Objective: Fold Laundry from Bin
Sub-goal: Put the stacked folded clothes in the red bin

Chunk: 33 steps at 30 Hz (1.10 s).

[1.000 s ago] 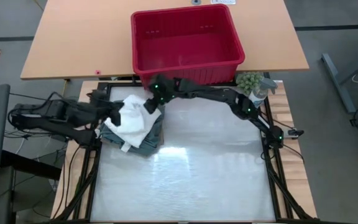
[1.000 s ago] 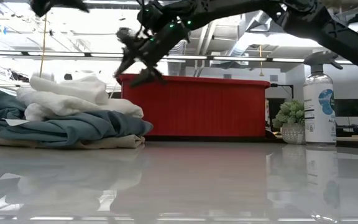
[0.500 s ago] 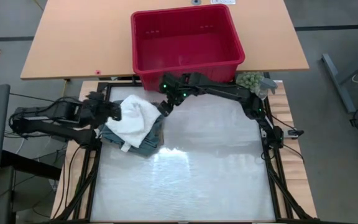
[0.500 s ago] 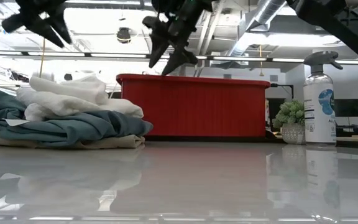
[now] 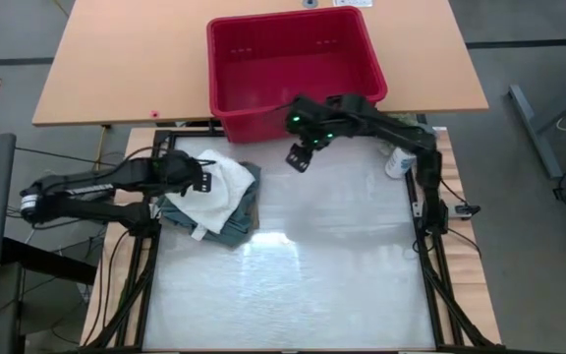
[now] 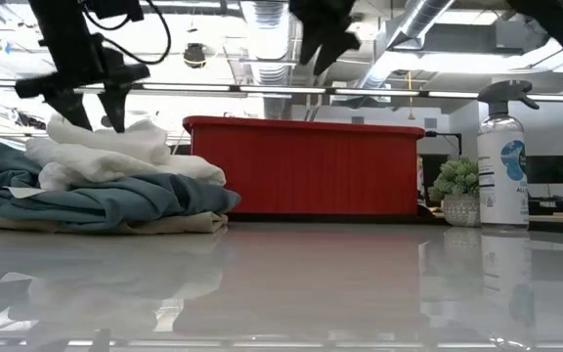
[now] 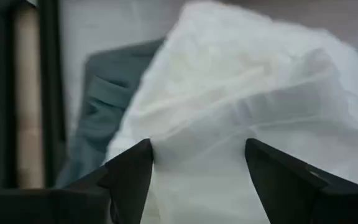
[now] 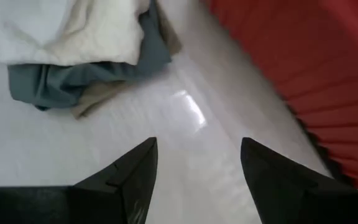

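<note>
So the laundry (image 5: 214,197) sits in one pile on the white tabletop (image 5: 303,285), off to the left front of the red bin (image 5: 293,69). White garment (image 6: 115,156) on top, teal one (image 6: 96,205) under it, a beige edge (image 6: 179,225) peeking out at the bottom. Left tool (image 5: 199,178) hangs right over the white cloth with its fingers (image 7: 132,177) apart, nothing gripped. Right tool (image 5: 299,157) is up in the air just in front of the bin, fingers also spread and empty. Spray bottle (image 6: 502,166) and a little plant (image 6: 457,191) stand to the bin's right in the low view
</note>
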Tool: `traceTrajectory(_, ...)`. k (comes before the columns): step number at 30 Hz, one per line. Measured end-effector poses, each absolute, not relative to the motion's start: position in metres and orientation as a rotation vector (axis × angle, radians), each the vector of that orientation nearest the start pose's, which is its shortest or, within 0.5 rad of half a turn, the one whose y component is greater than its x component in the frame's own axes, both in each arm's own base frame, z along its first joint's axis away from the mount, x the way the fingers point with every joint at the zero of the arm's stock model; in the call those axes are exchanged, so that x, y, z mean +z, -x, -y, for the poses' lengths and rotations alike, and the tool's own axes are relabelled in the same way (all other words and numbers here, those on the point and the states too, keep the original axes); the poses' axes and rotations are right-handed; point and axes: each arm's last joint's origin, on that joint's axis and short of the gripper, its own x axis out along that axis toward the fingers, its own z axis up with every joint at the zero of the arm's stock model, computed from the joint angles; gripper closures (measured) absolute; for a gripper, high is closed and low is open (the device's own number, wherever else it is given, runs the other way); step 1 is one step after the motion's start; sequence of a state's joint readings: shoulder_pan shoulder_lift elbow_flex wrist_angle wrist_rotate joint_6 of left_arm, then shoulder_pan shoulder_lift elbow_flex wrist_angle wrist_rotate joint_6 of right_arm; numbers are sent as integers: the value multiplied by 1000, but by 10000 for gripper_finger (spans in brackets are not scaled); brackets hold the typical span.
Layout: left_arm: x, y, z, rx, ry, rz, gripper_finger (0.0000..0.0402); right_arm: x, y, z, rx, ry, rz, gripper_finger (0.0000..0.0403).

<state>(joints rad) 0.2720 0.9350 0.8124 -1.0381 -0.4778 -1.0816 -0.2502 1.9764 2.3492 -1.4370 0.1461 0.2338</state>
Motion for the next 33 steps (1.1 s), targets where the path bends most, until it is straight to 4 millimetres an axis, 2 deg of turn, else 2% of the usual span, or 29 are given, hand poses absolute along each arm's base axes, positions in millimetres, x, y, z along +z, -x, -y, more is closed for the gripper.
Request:
traceTrajectory(7, 215, -141, -62, 1210, 843, -706, 164, 450, -312, 81, -570, -191, -971, 148)
traceTrajectory(12, 182, -134, -64, 1234, 866, -706, 171, 475, -278, 73, -595, -219, -889, 148)
traceTrajectory(16, 162, -133, -66, 1189, 904, -661, 178, 491, -253, 68, -621, -233, -830, 148)
traceTrajectory(19, 148, -139, -68, 1110, 960, -556, 186, 500, -238, 65, -642, -233, -787, 148)
traceTrajectory(26, 130, -170, -72, 898, 1051, -410, 198, 512, -215, 62, -671, -288, -711, 148)
traceTrajectory(31, 125, -210, -76, 786, 1114, -366, 198, 512, -215, 63, -696, -265, -710, 148)
traceTrajectory(33, 128, -230, -80, 720, 1113, -368, 198, 511, -216, 64, -708, -241, -719, 148)
